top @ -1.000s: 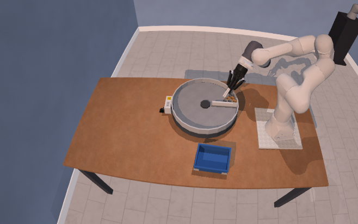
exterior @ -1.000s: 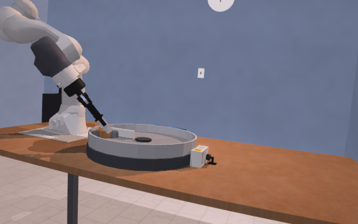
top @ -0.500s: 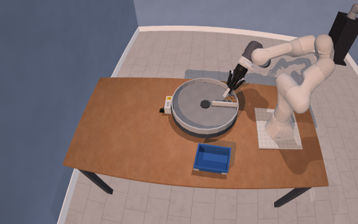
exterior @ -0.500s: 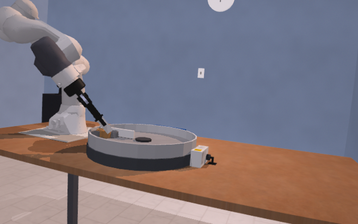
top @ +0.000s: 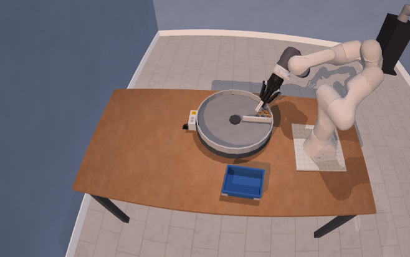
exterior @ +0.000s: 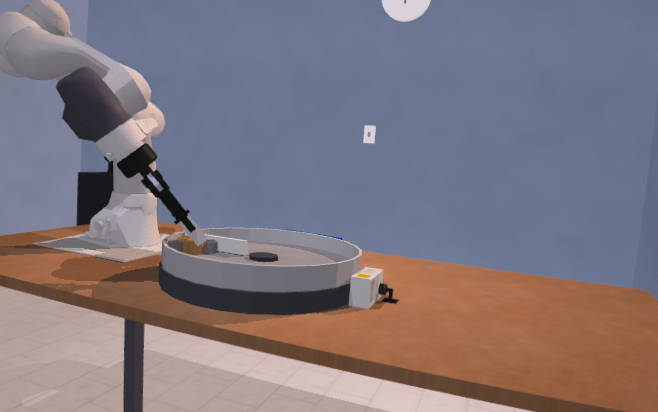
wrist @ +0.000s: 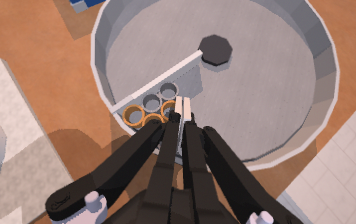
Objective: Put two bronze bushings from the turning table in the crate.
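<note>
The grey turning table point(top: 234, 121) holds a cluster of bushings against a white bar point(wrist: 157, 82) near its rim. In the wrist view, two grey bushings point(wrist: 151, 102) point(wrist: 168, 90) lie by the bar, and two bronze bushings point(wrist: 133, 115) point(wrist: 154, 120) lie closer to the rim. A third bronze bushing point(wrist: 168, 107) is partly hidden by my fingers. My gripper point(wrist: 181, 105) reaches down into this cluster and is shut on the wall of that third bronze bushing. The gripper also shows in the top view point(top: 259, 107) and the exterior view point(exterior: 196, 237). The blue crate point(top: 243, 181) stands empty in front of the turning table.
The turning table has a raised rim point(exterior: 260, 272) and a dark hub point(top: 235, 119) at its centre. A white control box point(top: 192, 120) sits at its left side. The robot base point(top: 321, 146) stands on a grey plate to the right.
</note>
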{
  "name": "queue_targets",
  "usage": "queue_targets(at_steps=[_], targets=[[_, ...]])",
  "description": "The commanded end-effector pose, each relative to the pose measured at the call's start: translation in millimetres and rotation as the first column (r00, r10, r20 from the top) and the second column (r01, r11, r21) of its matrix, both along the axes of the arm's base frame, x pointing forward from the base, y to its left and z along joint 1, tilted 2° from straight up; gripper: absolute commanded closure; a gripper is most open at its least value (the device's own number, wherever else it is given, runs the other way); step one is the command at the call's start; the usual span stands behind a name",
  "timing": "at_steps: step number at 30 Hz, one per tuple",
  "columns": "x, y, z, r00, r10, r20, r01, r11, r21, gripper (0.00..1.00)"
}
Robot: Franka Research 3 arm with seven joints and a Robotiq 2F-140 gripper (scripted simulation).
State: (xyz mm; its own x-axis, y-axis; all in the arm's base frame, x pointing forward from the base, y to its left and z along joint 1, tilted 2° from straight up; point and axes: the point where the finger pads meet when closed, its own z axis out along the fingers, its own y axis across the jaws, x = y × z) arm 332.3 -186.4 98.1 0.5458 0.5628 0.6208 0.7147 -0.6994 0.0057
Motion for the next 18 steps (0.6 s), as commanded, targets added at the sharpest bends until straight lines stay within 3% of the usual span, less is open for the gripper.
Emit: queue_targets(at_steps=[1,6,18], targets=[[0.0,1.1,2.6,1.000,0.007,0.001,-0.007,1.000,-0.003,1.00],[0.0,1.4,10.9,1.000,0.007,0.001,-0.007,1.000,-0.003,1.00],[0.6,2.9,60.3,1.000,0.007,0.001,-0.007,1.000,-0.003,1.00]])
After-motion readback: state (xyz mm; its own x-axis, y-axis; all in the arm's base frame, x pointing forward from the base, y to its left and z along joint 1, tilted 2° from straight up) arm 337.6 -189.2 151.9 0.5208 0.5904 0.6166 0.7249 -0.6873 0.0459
